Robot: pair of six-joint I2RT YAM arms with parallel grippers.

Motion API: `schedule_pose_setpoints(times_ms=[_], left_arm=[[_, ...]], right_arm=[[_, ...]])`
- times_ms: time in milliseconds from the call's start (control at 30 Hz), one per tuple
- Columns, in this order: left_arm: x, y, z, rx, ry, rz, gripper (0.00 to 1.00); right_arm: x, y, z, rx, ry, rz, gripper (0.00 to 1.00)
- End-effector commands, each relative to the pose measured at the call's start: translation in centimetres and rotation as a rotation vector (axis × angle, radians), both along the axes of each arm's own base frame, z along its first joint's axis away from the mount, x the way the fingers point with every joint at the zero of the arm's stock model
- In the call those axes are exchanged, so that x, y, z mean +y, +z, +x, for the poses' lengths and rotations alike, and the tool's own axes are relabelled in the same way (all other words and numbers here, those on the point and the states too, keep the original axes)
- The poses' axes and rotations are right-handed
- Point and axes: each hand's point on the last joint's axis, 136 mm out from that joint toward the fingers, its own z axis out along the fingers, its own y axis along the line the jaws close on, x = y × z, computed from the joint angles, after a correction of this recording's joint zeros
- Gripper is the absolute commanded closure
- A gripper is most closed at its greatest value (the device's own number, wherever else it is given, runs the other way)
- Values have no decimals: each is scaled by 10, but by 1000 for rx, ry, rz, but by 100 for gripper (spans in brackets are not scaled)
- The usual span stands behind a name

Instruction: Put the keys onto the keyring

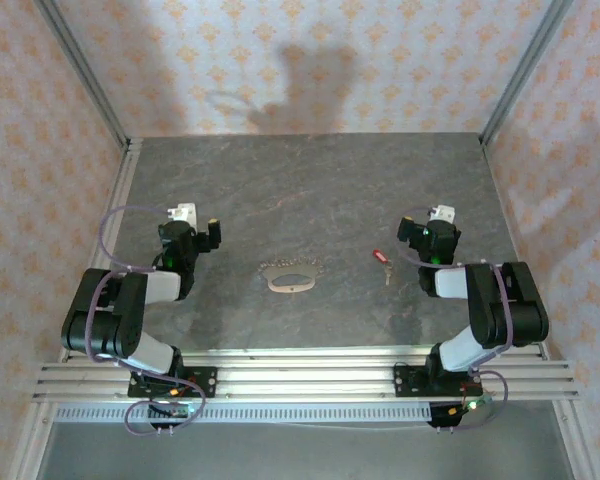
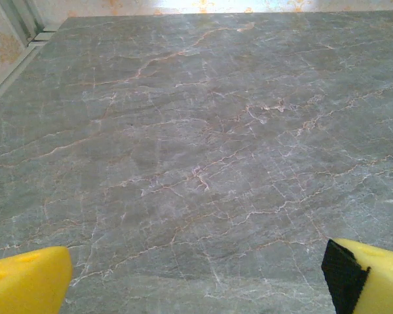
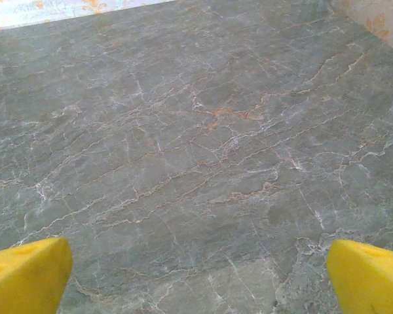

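Grey veined table (image 1: 310, 180), floral-papered walls (image 1: 280, 60); keyring (image 1: 290, 281) and key (image 1: 382, 264) lie apart; left gripper (image 2: 196, 281), right gripper (image 3: 196, 278) spread wide, empty

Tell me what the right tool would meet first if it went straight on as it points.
Probably the bare table, since the right tool looks down at open stone. The key lies off to its left, out of that line.
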Motion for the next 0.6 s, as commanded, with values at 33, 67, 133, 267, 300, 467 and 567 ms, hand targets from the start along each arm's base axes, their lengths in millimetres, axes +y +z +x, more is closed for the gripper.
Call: schedule_pose_setpoints(times_ms=[33, 67, 133, 267, 300, 467, 567], left_arm=[[3, 7, 5, -14, 9, -5, 0], [3, 6, 5, -13, 9, -5, 0], [2, 7, 6, -13, 8, -7, 0], [2, 7, 6, -12, 6, -11, 0], [2, 6, 6, -11, 5, -12, 0], [3, 6, 6, -10, 7, -11, 0], [2, 6, 6, -10, 6, -10, 0]], right_arm=[[-1, 11, 4, -30, 4, -7, 1], [-1, 12, 4, -31, 4, -6, 1], [-1, 11, 4, -30, 4, -7, 1], [-1, 11, 4, -29, 4, -6, 1], [-2, 11, 5, -27, 2, -1, 1], [-3, 10, 5, -27, 10, 19, 1], [-3, 11, 5, -30, 10, 20, 1]])
